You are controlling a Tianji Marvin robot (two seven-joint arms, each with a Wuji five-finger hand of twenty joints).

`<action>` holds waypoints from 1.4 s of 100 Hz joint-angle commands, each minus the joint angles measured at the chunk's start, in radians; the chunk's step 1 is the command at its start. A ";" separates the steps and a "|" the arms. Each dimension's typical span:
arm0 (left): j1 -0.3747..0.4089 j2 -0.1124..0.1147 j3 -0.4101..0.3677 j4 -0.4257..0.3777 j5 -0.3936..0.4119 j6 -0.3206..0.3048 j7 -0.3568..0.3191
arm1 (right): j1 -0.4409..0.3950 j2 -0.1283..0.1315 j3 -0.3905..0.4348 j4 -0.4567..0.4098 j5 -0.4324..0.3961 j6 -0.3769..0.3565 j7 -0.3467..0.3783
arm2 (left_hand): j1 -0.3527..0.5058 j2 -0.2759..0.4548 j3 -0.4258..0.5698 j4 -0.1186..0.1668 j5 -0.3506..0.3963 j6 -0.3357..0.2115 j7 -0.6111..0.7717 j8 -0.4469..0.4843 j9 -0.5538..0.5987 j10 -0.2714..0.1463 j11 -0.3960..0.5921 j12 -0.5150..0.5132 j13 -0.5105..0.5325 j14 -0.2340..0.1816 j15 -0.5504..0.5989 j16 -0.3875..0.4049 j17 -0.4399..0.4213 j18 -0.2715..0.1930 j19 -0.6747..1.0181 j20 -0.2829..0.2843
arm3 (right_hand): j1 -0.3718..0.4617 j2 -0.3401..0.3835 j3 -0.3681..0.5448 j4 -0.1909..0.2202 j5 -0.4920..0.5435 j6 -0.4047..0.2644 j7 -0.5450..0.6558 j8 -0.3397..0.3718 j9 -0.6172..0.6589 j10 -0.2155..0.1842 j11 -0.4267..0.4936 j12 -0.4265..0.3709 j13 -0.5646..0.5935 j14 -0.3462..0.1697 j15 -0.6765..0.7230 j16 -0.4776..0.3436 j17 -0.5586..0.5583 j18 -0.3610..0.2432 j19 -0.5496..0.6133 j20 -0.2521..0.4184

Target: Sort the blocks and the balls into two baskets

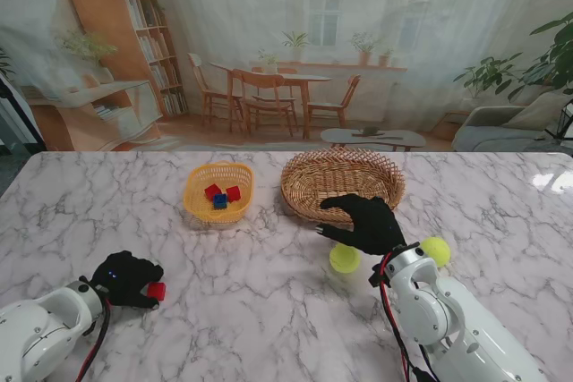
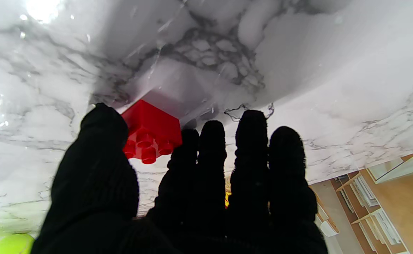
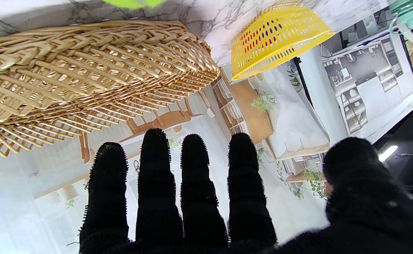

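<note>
My left hand [image 1: 125,279] is at the near left of the table, its thumb [image 2: 100,134] and index finger pinching a red studded block [image 2: 151,132], which shows at the fingertips [image 1: 156,291]. The yellow plastic basket [image 1: 218,191] holds two red blocks and a blue one. To its right stands the empty wicker basket [image 1: 342,183]. My right hand [image 1: 367,221] hovers open just before the wicker basket's near rim [image 3: 86,70], fingers spread and holding nothing. A yellow-green ball [image 1: 345,258] lies under that hand, and a second ball [image 1: 436,250] sits to its right.
The marble table [image 1: 269,310] spreads between the two arms. In the right wrist view the yellow basket [image 3: 277,35] sits beyond the wicker one, with a ball's edge [image 3: 132,2] showing. A ball's edge [image 2: 12,243] also shows in the left wrist view.
</note>
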 commanded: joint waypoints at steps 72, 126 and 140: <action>-0.014 -0.003 -0.016 -0.003 -0.008 -0.018 0.001 | -0.003 -0.002 0.001 0.000 0.003 0.005 0.002 | 0.219 0.011 0.021 0.037 0.038 -0.090 0.176 -0.004 0.107 -0.028 -0.015 0.224 0.069 0.005 0.069 0.033 0.050 0.008 0.083 0.022 | 0.021 0.036 -0.016 0.024 0.015 0.008 0.001 0.013 -0.001 -0.003 -0.008 0.009 0.001 0.000 -0.005 0.013 -0.018 0.016 -0.005 0.007; -0.107 -0.002 -0.042 -0.030 -0.016 -0.098 -0.004 | 0.002 -0.001 -0.006 0.005 0.005 0.009 0.008 | 0.231 0.017 0.027 0.041 0.032 -0.091 0.177 -0.001 0.111 -0.031 -0.030 0.238 0.067 0.003 0.070 0.034 0.051 0.006 0.084 0.022 | 0.022 0.035 -0.015 0.024 0.016 0.008 0.001 0.013 0.000 -0.003 -0.008 0.009 0.001 0.001 -0.005 0.013 -0.018 0.017 -0.006 0.006; -0.165 -0.003 -0.034 -0.040 -0.044 -0.128 -0.016 | 0.003 -0.001 -0.006 0.007 0.005 0.009 0.008 | 0.230 0.020 0.026 0.040 0.031 -0.092 0.177 -0.001 0.111 -0.031 -0.033 0.241 0.067 0.002 0.070 0.035 0.050 0.005 0.083 0.022 | 0.021 0.035 -0.016 0.024 0.015 0.009 0.001 0.013 0.000 -0.002 -0.008 0.009 0.001 0.000 -0.005 0.013 -0.019 0.016 -0.006 0.006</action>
